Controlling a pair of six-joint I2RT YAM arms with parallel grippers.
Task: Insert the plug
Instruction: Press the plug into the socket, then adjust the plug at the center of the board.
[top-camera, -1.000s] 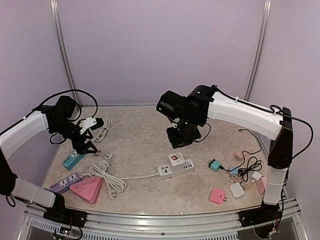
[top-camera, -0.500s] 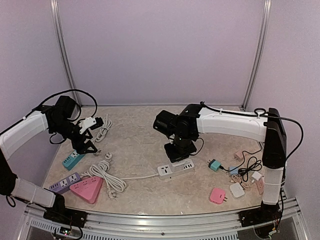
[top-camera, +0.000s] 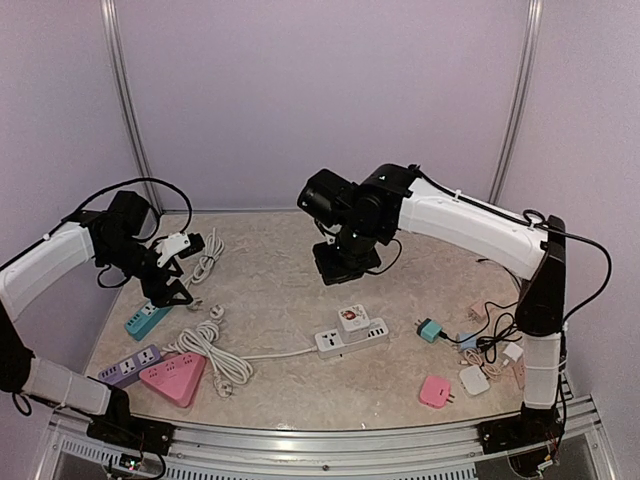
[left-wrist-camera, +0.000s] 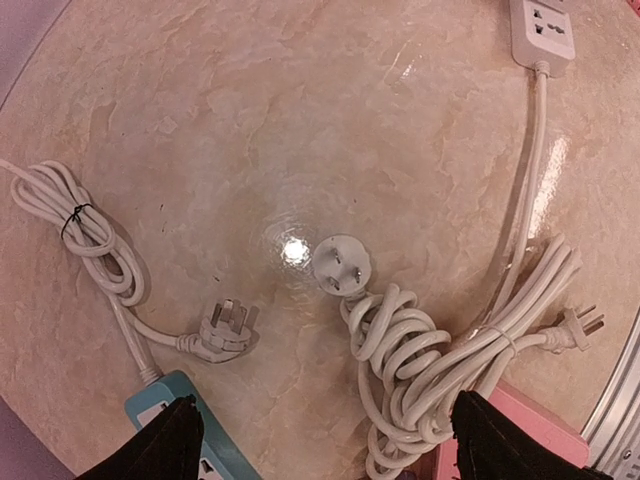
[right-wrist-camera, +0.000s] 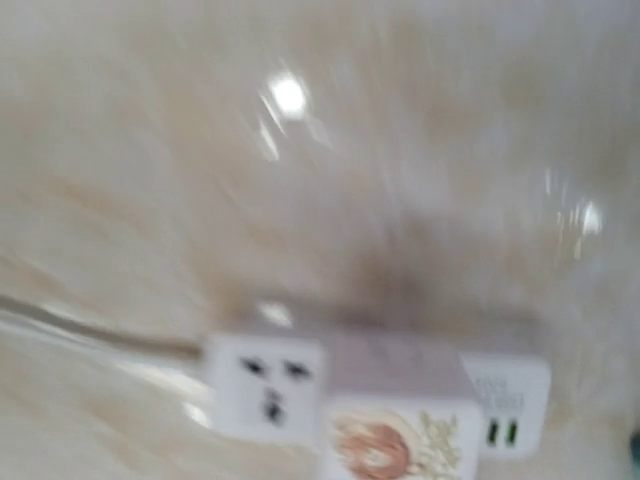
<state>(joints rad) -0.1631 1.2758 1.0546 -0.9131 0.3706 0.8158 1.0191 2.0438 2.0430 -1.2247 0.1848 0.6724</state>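
**White plug (top-camera: 351, 317) looks home in the power strip (top-camera: 375, 334): check the seat first**

Top view: the plug, a cube with a small picture on its upper face, sits in the power strip near the middle of the marbled desk (top-camera: 270, 285). From here it looks level. The right hand (top-camera: 345, 265) hangs above and behind it, well apart, fingers together and holding nothing. The left hand (top-camera: 172, 290) hovers over the desk's left side, jaws apart and empty, just above a teal strip (top-camera: 145, 320) and near a coiled white cable (top-camera: 208, 345).

Left wrist view: its two dark fingers (left-wrist-camera: 165, 450) stand wide at the bottom corners with nothing between them. Below lie the coiled white cable, a loose round plug (left-wrist-camera: 340, 268) and one end of the power strip at top right.

Right wrist view: blurred, but the plug shows in the power strip beside an empty socket (right-wrist-camera: 265, 385). Whether any gap remains under it cannot be told at this sharpness.

Insertion looks essentially finished. To close it out well, confirm the plug's base is flush. If it stands proud, press straight down on its top with closed fingers and no sideways push, since the light strip could slide or tip.
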